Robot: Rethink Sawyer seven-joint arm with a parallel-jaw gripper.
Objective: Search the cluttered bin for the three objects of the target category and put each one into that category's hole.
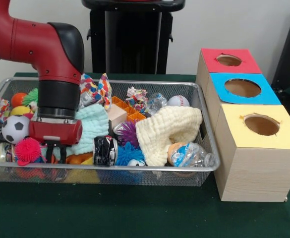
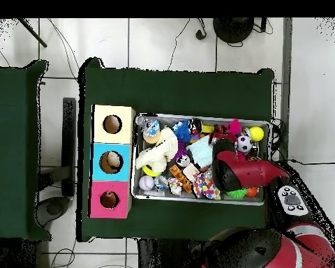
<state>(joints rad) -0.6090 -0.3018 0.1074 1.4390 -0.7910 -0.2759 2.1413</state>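
Gripper down in the crowded left end of the bin, risk of a wrong or double grasp.

The gripper (image 1: 57,152) is low in the wire bin (image 1: 149,169), its dark fingers apart and clamped on nothing I can see. Just beside it are the pink spiky ball (image 1: 28,150), the soccer ball (image 1: 15,128) and the light blue cloth (image 1: 92,126). The target category is not told; the balls lie in this clutter, well apart from the three holed boxes (image 1: 260,153). Closing here may catch the cloth or push a ball away.
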